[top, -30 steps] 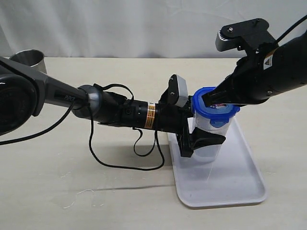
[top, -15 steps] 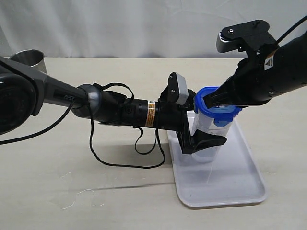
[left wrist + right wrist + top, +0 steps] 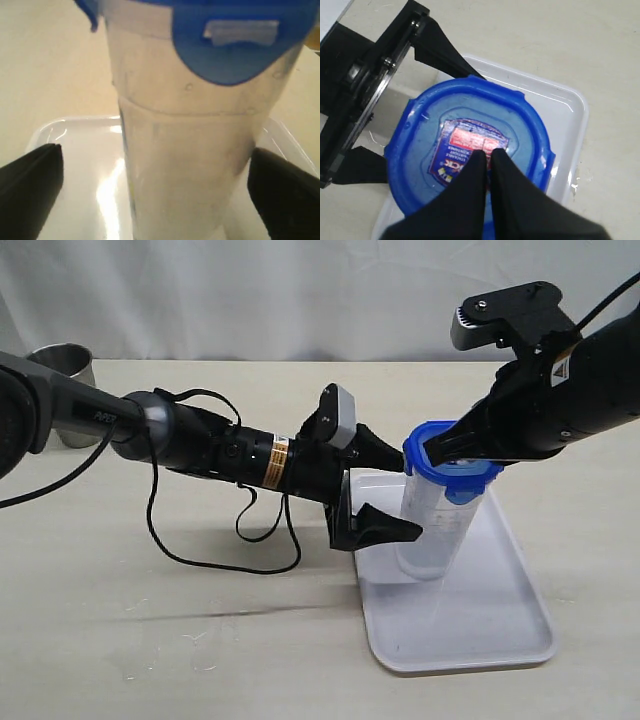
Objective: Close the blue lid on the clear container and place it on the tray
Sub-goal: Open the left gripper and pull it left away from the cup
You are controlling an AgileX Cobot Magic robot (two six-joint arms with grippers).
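Observation:
The clear container stands on the white tray, leaning slightly. The blue lid sits on its top, with one flap hanging down the side. My right gripper is shut, and its tips press on the sticker in the middle of the lid. My left gripper is open beside the container, one finger on each side of it. Its fingertips stand apart from the wall on one side; on the other I cannot tell.
A metal cup stands at the far left of the table. A black cable hangs in a loop from the left arm onto the table. The tray's rim shows beside the lid.
The left gripper opened off the container and drew back to the left. The right gripper stays shut on top of the lid, and the container leans a little more.

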